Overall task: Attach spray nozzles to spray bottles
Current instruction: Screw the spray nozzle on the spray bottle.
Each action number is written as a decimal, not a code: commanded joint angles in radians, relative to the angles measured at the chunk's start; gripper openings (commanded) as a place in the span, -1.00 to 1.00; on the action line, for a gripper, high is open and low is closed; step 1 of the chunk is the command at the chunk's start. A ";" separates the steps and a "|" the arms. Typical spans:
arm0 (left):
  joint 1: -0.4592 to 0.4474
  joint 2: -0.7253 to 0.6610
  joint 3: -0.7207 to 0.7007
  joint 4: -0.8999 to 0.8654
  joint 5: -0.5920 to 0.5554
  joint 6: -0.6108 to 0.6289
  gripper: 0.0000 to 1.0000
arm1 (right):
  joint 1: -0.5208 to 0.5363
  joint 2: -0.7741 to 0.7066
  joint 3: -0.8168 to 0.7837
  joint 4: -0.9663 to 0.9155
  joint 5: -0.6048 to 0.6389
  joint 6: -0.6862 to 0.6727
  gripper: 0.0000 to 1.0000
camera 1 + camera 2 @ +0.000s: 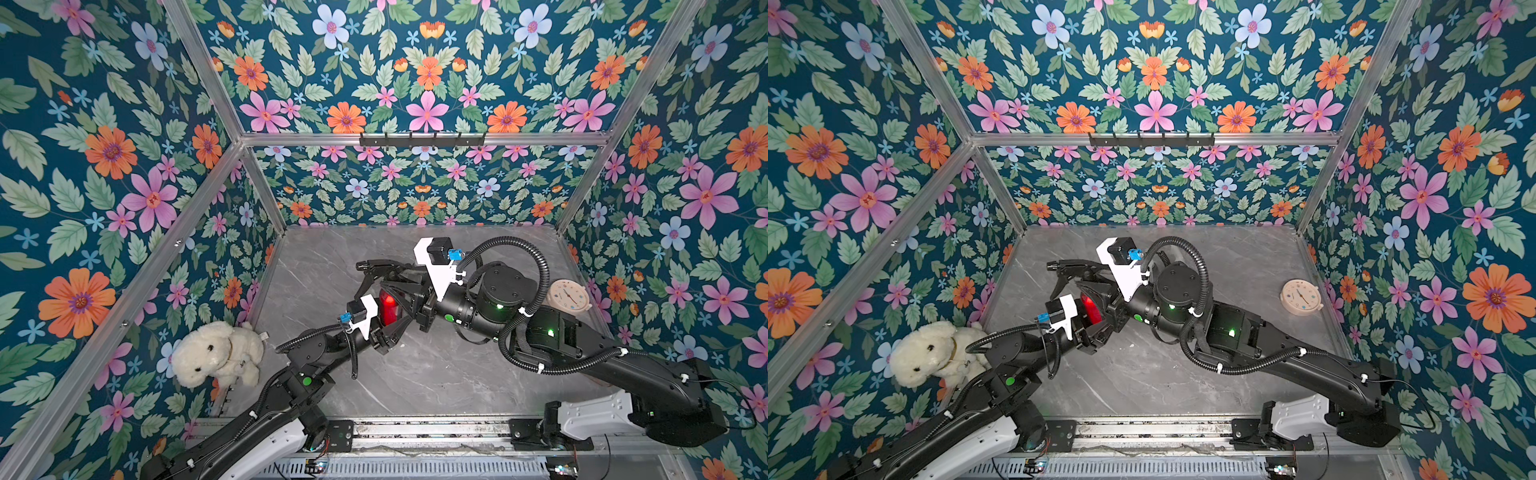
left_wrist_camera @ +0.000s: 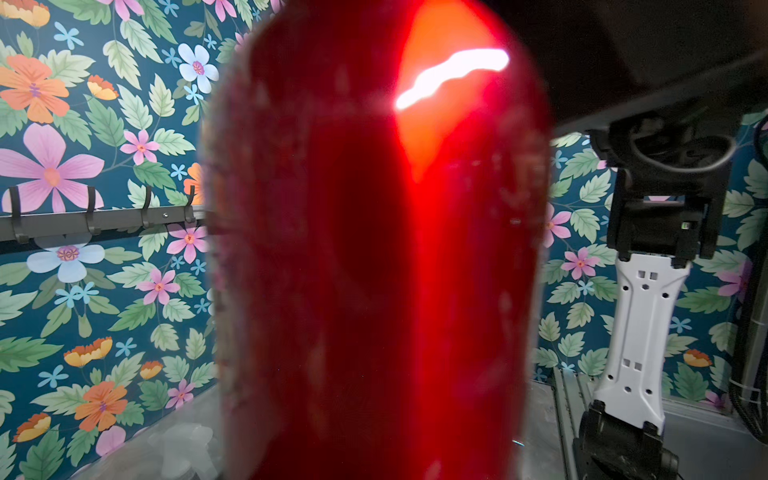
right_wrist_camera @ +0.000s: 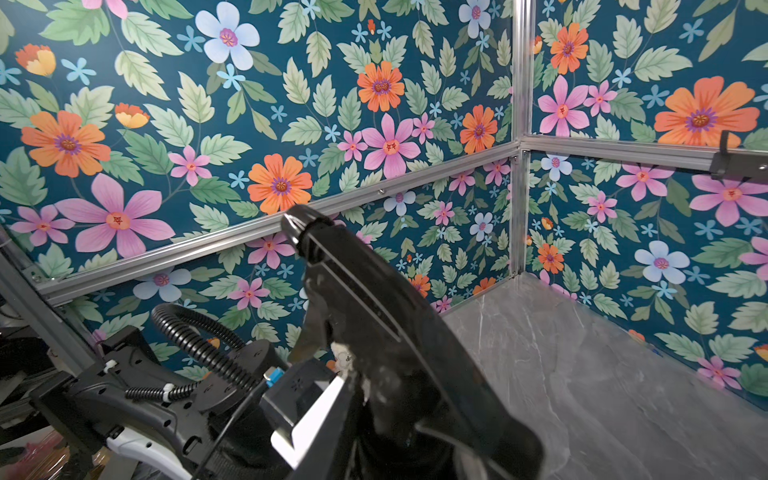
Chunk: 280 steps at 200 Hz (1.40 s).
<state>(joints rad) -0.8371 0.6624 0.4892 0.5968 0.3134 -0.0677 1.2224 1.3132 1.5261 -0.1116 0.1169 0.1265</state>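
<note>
Around me — floral papered walls (image 1: 415, 62) on aluminium framing (image 1: 291, 139), a black hook rail (image 1: 422, 141) — below, a grey marbled desk (image 1: 415, 374).

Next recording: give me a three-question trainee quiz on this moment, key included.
1. True or false: the shiny red cylindrical bottle lies untouched.
2. Which pincer grips the black plastic trigger spray nozzle? A: left pincer. B: right pincer.
3. Fill in: the round beige clock sits on the robot's ____ side.
Key: 1 false, the left pincer is shut on the bottle; 2 B; 3 right.
</note>
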 commanded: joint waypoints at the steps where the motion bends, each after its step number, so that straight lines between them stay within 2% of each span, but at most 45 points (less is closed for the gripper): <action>1: 0.002 -0.014 0.014 0.112 -0.063 0.004 -1.00 | 0.014 0.016 0.015 -0.170 0.074 -0.007 -0.65; 38: 0.003 -0.011 0.015 0.121 -0.089 0.009 -1.00 | 0.062 0.060 0.018 -0.157 0.238 0.011 -0.65; 62: 0.003 -0.004 0.022 0.118 -0.099 0.016 -1.00 | 0.086 0.099 0.031 -0.150 0.302 0.056 -0.62; 78: 0.003 -0.005 0.023 0.109 -0.104 0.022 -1.00 | 0.118 0.132 0.065 -0.158 0.376 0.019 -0.59; 115: 0.002 -0.007 0.028 0.079 -0.105 0.022 -1.00 | 0.124 0.126 0.092 -0.174 0.419 -0.040 -0.49; 130: 0.003 -0.011 0.031 0.062 -0.106 0.026 -1.00 | 0.123 0.111 0.100 -0.197 0.414 -0.064 -0.48; 164: 0.002 -0.006 0.042 0.036 -0.108 0.034 -1.00 | 0.123 0.124 0.167 -0.307 0.390 -0.071 -0.32; 232: 0.003 0.023 0.043 0.055 -0.063 0.026 -1.00 | 0.124 0.054 0.128 -0.186 0.365 -0.157 0.00; 280: 0.002 0.019 0.040 0.049 -0.055 0.031 -1.00 | 0.122 -0.050 0.087 -0.234 0.188 -0.156 0.29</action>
<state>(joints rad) -0.8356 0.6834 0.5236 0.5991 0.2398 -0.0322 1.3449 1.3098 1.6173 -0.3206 0.4171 -0.0051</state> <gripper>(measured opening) 0.505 0.630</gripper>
